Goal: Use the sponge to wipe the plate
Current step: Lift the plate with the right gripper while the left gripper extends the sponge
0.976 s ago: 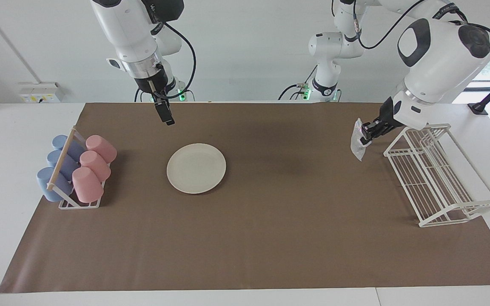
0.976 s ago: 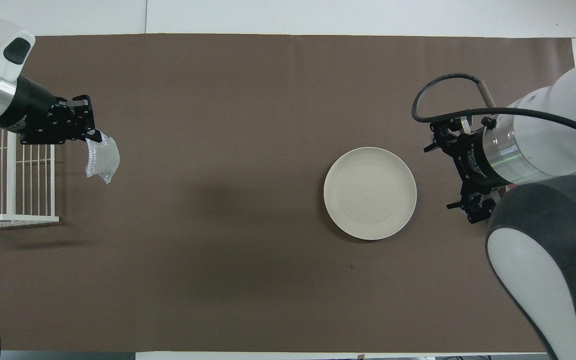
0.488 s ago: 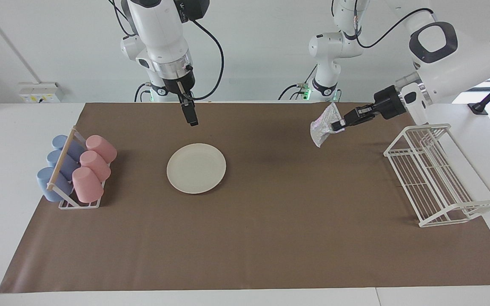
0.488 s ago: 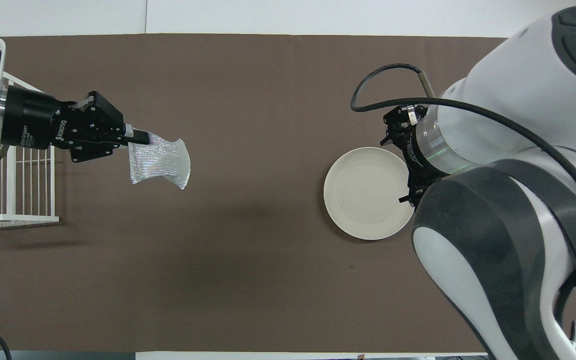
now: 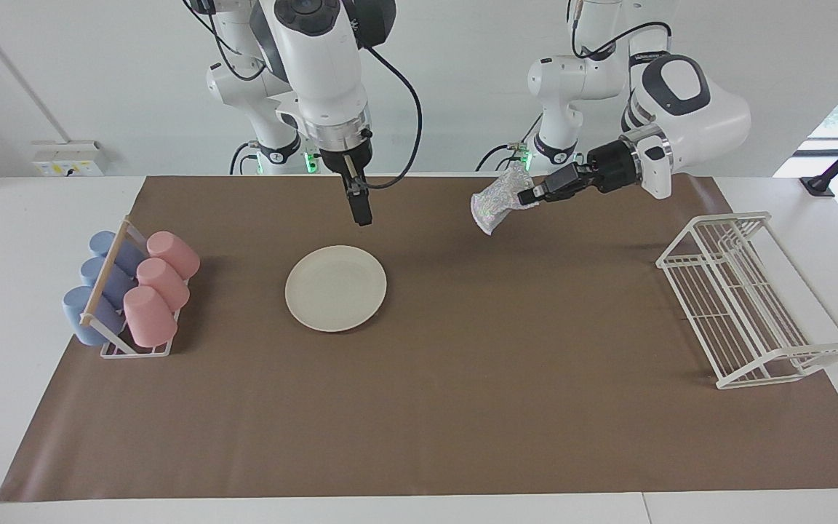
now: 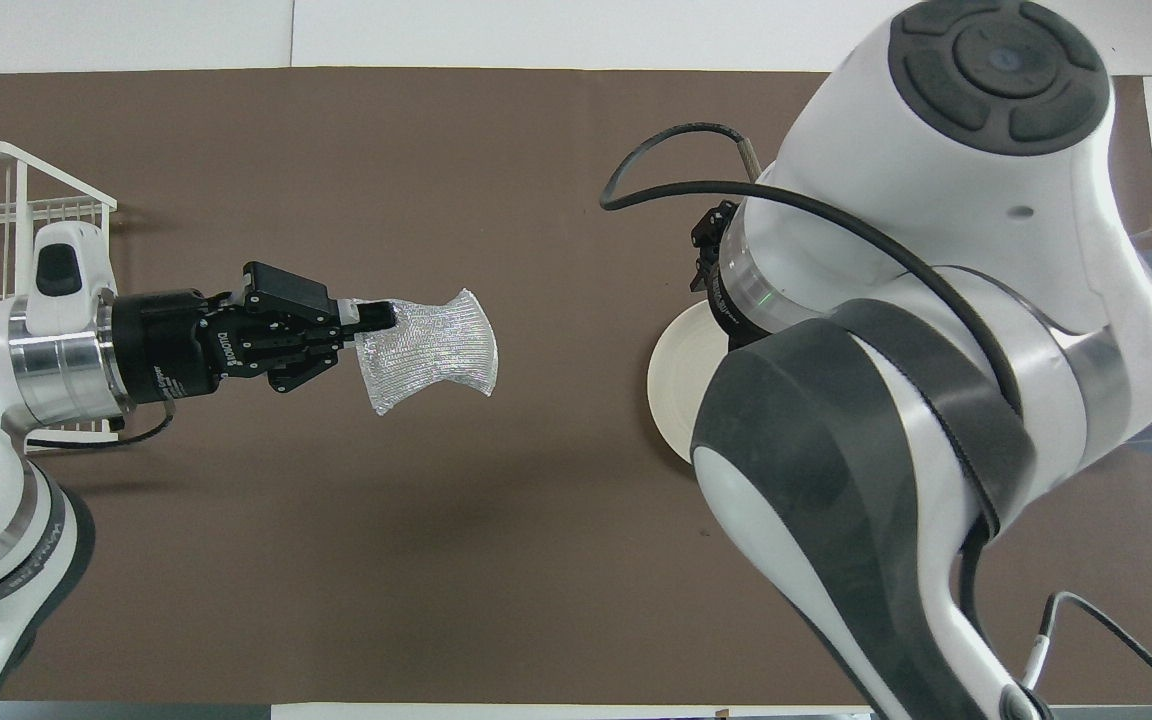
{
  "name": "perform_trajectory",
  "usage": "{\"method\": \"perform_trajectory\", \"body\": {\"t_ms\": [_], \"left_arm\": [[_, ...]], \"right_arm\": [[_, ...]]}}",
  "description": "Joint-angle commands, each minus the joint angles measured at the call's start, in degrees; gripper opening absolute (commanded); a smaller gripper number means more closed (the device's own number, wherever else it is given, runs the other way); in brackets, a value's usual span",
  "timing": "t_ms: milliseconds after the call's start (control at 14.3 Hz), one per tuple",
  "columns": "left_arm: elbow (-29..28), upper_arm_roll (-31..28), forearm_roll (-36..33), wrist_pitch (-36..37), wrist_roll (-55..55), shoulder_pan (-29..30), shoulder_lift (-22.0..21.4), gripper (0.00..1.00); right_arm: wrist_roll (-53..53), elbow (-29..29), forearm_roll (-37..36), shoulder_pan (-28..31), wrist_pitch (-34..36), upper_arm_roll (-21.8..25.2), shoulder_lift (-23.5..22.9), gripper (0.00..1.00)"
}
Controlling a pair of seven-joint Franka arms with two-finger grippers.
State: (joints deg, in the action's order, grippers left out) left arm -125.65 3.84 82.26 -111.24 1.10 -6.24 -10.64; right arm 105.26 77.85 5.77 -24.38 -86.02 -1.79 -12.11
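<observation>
— One round, shallow cream-white plate (image 5: 335, 288) lies flat on the brown table mat (image 5: 463, 407), nearer the right arm's end. Where's the scrubber?

— The silvery, glittery mesh sponge (image 5: 495, 199) hangs in the air over the mat, apart from the plate, pinched at one edge by the left gripper (image 5: 529, 196), whose fingertips are pressed together on it.

— And the other hand?

— The right gripper (image 5: 364, 217) points down above the mat, high over the plate, touching nothing. From here, I cannot tell how its fingers stand.

— Anything else?

— A white wire dish rack (image 5: 750, 300) at the left arm's end; pink and blue cups (image 5: 144, 284) racked at the right arm's end.
</observation>
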Motion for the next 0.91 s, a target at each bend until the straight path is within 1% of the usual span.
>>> {"method": "perform_trajectory", "body": {"t_ms": [0, 70, 139, 209, 488, 697, 837], "left_arm": [[-5.49, -0.50, 5.80, -1.53, -9.60, -1.31, -2.02, 0.00], [-5.31, -0.59, 5.89, -0.57, -11.11, -1.58, -1.49, 0.00], [-5.14, -0.59, 5.89, 0.48, -15.04, -2.01, -0.62, 0.00], [-5.14, -0.67, 5.80, 1.54, -17.34, -2.11, -0.17, 0.00], [-5.14, -0.59, 5.63, 3.92, -19.74, -2.11, 0.89, 0.00], [-5.14, -0.59, 5.80, 4.10, -19.82, -2.37, 1.06, 0.00], [-5.14, -0.59, 6.15, 5.15, -19.82, -2.11, 1.50, 0.00]], "right_arm": [[5.03, -2.79, 0.12, -2.77, 1.29, 0.12, -2.73, 1.00], [6.61, -5.23, 0.03, -4.00, 1.47, 0.03, -4.40, 1.00], [8.28, -8.74, -0.06, -4.53, 1.82, 0.12, -6.77, 1.00], [9.00, -10.60, -0.23, -4.54, 1.99, 0.03, -7.92, 1.00], [9.09, -10.62, 0.38, -4.98, 1.39, -0.40, -7.84, 1.00], [10.23, -10.53, 1.17, -7.43, 1.21, -0.32, -7.84, 1.00], [12.50, -10.44, 0.82, -10.15, 0.50, -0.32, -8.19, 1.00]]}}
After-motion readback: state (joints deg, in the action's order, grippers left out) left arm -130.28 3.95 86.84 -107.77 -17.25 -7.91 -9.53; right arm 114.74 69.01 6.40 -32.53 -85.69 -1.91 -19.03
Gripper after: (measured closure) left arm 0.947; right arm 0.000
